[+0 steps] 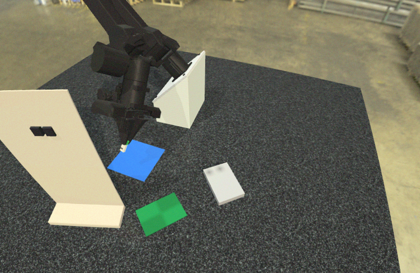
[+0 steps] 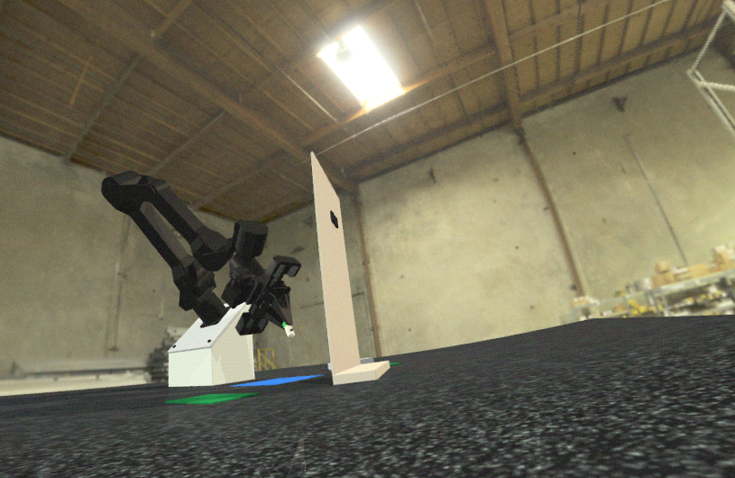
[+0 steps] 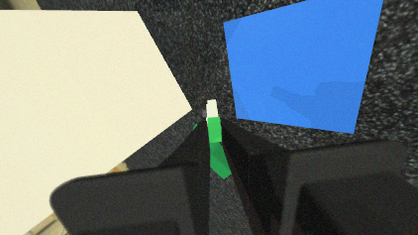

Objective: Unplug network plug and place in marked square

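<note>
My gripper (image 1: 126, 143) (image 2: 286, 325) (image 3: 213, 125) is shut on the small network plug, which has a white front (image 1: 122, 148) (image 2: 289, 332) (image 3: 212, 107) and a green rear part. The fingers point steeply down, and the plug hangs in the air above the table, clear of the panel. The blue square (image 1: 139, 162) (image 2: 280, 381) (image 3: 302, 48) lies flat below; in the wrist view the plug shows just beside its edge. The cream upright panel (image 1: 65, 164) (image 2: 331, 271) (image 3: 74, 82) stands beside it. The socket openings are hidden; two black blocks (image 1: 43, 131) show on its back.
A green patch (image 1: 161, 214) lies near the panel foot (image 1: 87, 215) (image 2: 362, 372). Another green patch (image 2: 210, 399) lies near the white arm base (image 1: 194, 93) (image 2: 190, 366). A flat white box (image 1: 223, 185) lies right of the first green patch.
</note>
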Robot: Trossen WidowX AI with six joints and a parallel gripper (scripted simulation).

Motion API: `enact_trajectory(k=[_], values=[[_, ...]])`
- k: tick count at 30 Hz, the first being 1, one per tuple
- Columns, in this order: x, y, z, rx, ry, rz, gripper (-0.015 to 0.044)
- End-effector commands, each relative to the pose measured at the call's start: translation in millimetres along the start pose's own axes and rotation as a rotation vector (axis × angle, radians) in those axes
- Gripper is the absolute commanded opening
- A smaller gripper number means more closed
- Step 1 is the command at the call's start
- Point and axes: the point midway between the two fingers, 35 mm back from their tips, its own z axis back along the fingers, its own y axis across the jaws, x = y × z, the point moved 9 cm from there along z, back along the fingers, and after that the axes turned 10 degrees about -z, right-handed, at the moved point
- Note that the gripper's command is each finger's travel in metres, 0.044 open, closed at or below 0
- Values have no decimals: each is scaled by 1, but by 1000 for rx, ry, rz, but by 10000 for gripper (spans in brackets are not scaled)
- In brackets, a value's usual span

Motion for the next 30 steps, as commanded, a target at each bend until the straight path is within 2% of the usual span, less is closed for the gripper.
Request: enact_trajectory(k=[1, 6, 30], values=[[-2, -14, 2, -18, -70, -8, 0], [-2, -24, 4, -19, -139, -19, 0], [-1, -28, -6, -26, -136, -21, 0]])
